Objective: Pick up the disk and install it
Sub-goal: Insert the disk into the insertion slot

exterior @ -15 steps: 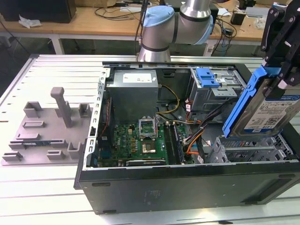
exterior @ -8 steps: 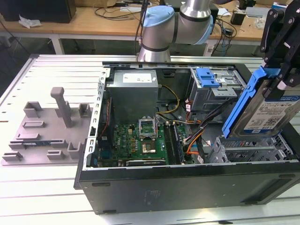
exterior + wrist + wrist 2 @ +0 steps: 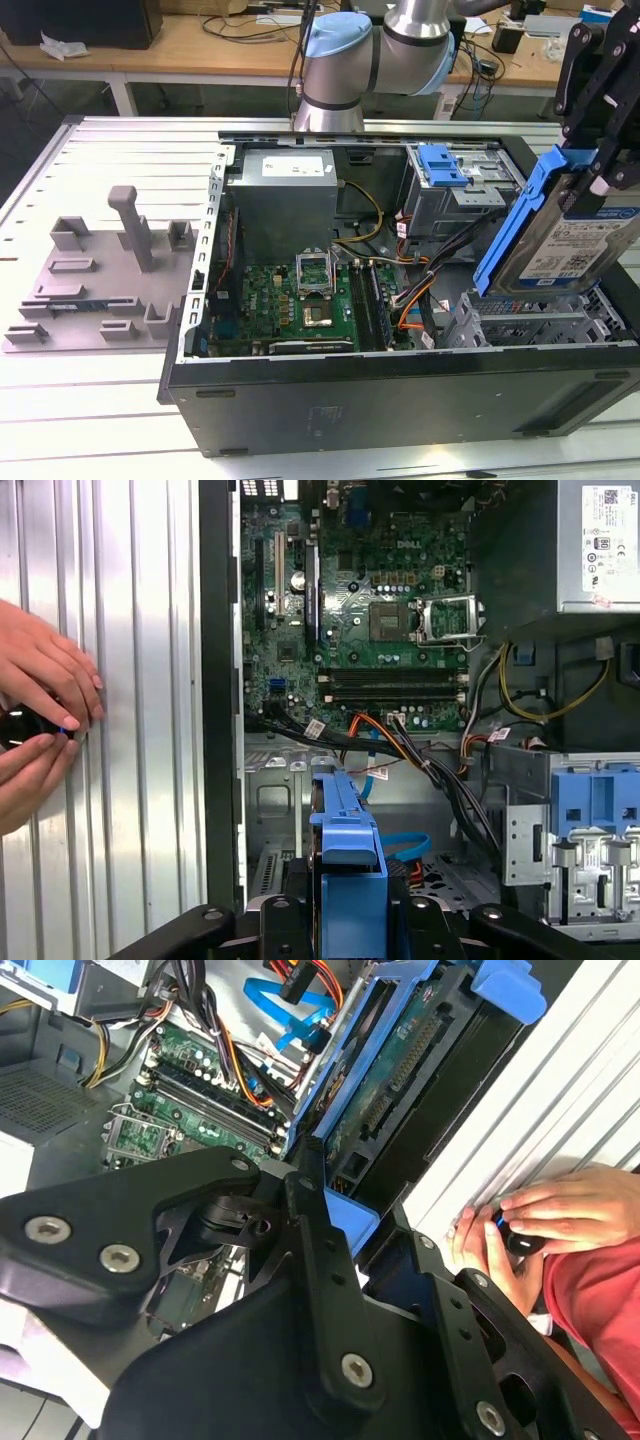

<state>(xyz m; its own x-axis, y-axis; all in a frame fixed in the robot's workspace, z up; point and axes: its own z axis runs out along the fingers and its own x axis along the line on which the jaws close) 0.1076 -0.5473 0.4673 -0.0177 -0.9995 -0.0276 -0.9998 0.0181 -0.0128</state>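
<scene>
The claw (image 3: 600, 182) is clamping the disk (image 3: 572, 240) by its upper end, holding it tilted at the exterior view's right. The disk is hanging over the metal drive cage (image 3: 530, 325) in the near right corner of the open computer case (image 3: 400, 400). A grey fixture (image 3: 100, 270) is lying on the counter (image 3: 90, 400) at the exterior view's left, well apart. In the first wrist view, a person's hands (image 3: 40, 695) are holding a small black object (image 3: 25, 725) beside the case.

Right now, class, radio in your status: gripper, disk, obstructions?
Gripper shut on the disk. Disk on edge, tilted, above the drive cage. Cables beside the cage; a person's hands on the table outside.
</scene>
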